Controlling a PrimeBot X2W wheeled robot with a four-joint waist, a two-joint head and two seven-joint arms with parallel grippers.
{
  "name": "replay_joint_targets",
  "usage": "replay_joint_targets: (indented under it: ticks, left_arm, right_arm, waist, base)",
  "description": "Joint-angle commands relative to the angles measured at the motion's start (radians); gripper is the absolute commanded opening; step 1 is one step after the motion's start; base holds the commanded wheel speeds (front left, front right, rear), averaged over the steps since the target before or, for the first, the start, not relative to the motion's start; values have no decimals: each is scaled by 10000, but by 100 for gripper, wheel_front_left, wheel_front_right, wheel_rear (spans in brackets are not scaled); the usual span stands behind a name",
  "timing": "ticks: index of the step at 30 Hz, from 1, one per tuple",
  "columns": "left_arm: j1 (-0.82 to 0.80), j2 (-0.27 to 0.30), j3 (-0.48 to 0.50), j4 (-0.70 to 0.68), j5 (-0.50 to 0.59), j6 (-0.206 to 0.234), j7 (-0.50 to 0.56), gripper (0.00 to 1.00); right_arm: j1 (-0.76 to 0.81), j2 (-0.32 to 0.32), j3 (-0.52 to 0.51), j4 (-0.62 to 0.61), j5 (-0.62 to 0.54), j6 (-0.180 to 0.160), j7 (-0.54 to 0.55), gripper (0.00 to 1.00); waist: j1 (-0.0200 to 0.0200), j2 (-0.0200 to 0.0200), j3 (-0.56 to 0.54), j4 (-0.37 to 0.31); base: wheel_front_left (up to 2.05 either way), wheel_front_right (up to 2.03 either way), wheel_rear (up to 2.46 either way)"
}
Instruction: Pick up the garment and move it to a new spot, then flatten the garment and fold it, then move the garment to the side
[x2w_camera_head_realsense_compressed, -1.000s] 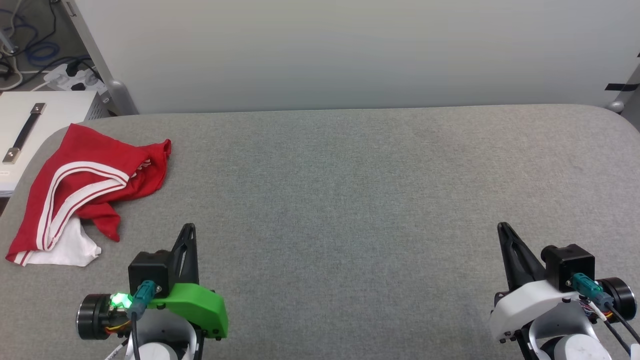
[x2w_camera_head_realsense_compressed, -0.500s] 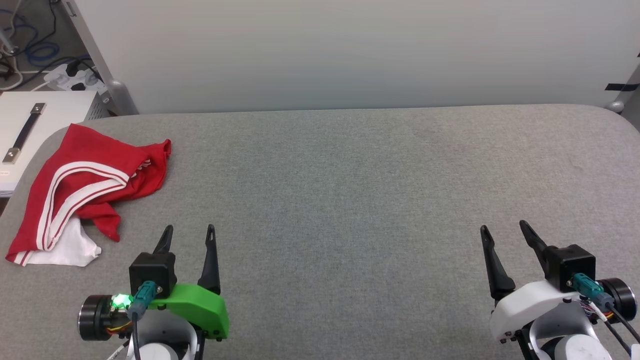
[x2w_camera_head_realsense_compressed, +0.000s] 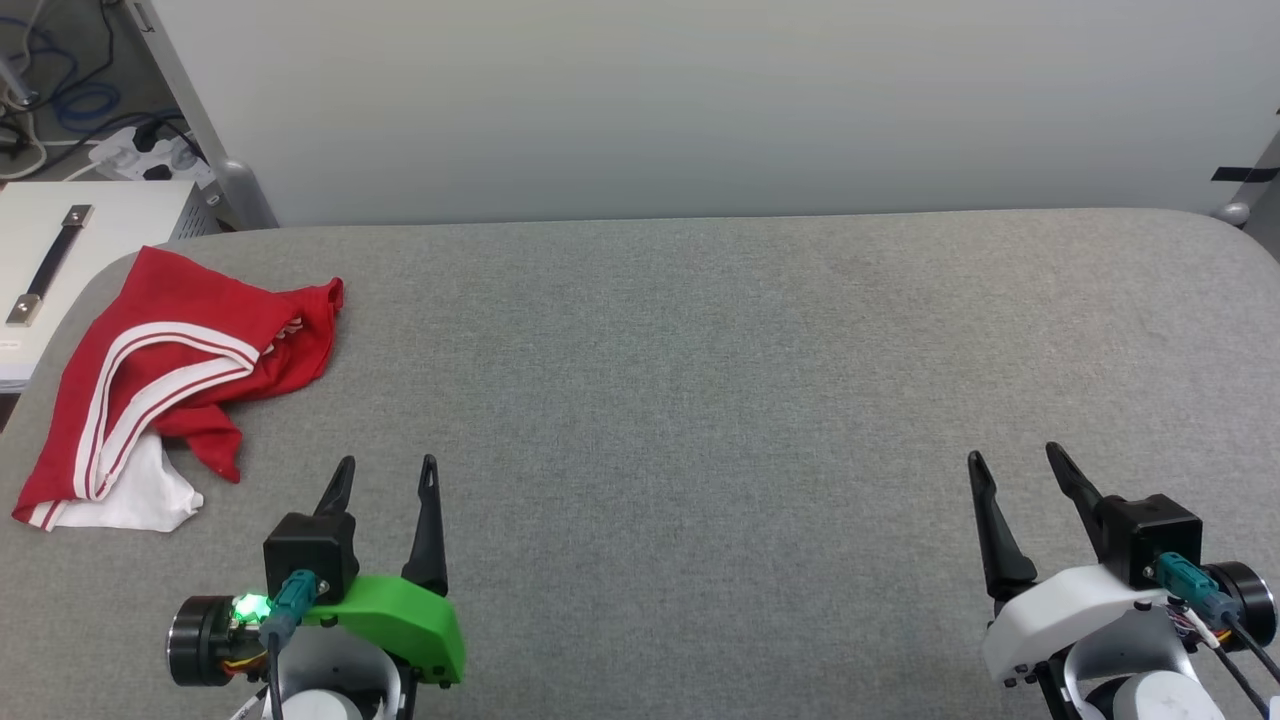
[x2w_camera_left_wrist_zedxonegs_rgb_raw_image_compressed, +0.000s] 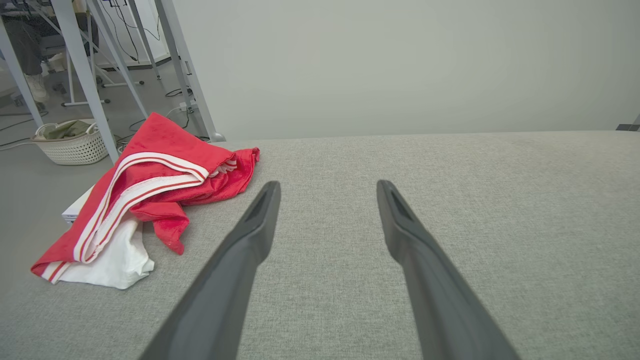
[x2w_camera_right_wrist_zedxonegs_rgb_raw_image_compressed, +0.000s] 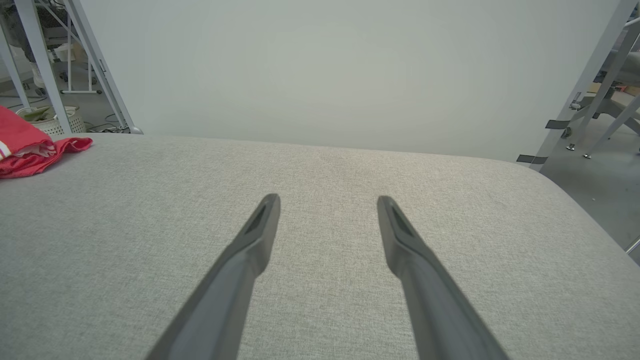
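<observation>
Now both grippers stand open, and the garment waits at the far left

A second ago you had both pairs of fingers pressed together. Now your left gripper (x2w_camera_head_realsense_compressed: 387, 462) and your right gripper (x2w_camera_head_realsense_compressed: 1012, 452) each show their fingers spread wide, with nothing between them but bare cloth surface. Both sit low at the near side of the grey table (x2w_camera_head_realsense_compressed: 700, 350), one at the near left and one at the near right, well apart from each other. Neither arm has travelled much, and the garment has not shifted. I read this as your set-up for the first pick: you are ready to grasp, but no grasp has begun.

The garment (x2w_camera_head_realsense_compressed: 170, 360) lies in a crumpled heap on the left part of the table, close against the left edge and further away than your left gripper. It is nearer that gripper than the right one, and it touches neither. It is red, with a white-and-red striped band curving across the top fold. A white patch of cloth pokes out at its near end, and a red flap reaches right at its far end. No lettering shows from here. The folds overlap heavily, so you probably have several layers to separate before you can flatten it.
</observation>
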Motion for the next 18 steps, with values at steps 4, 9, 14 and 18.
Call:
replay_joint_targets:
  ticks: [4,9,14,18]
  left_arm:
    - [-63,-10,-40,135,-150,-25,-166,100]
    - [-87,-12,-65,223,-243,-37,-271,100]
    - [-111,-14,-91,291,-334,-55,-372,100]
    - [-124,-16,-125,339,-413,-76,-460,100]
  right_arm:
    - [-22,5,6,33,130,-2,-168,100]
    - [-14,6,16,17,198,-2,-273,100]
    - [-23,7,9,-16,183,-2,-372,100]
    - [-22,8,2,-27,232,-3,-458,100]
  waist:
    - [0,0,14,0]
    - [0,0,31,2]
    - [0,0,43,9]
    - [0,0,42,20]
  base:
    - [0,0,0]
    - [0,0,0]
    - [0,0,0]
    - [0,0,0]
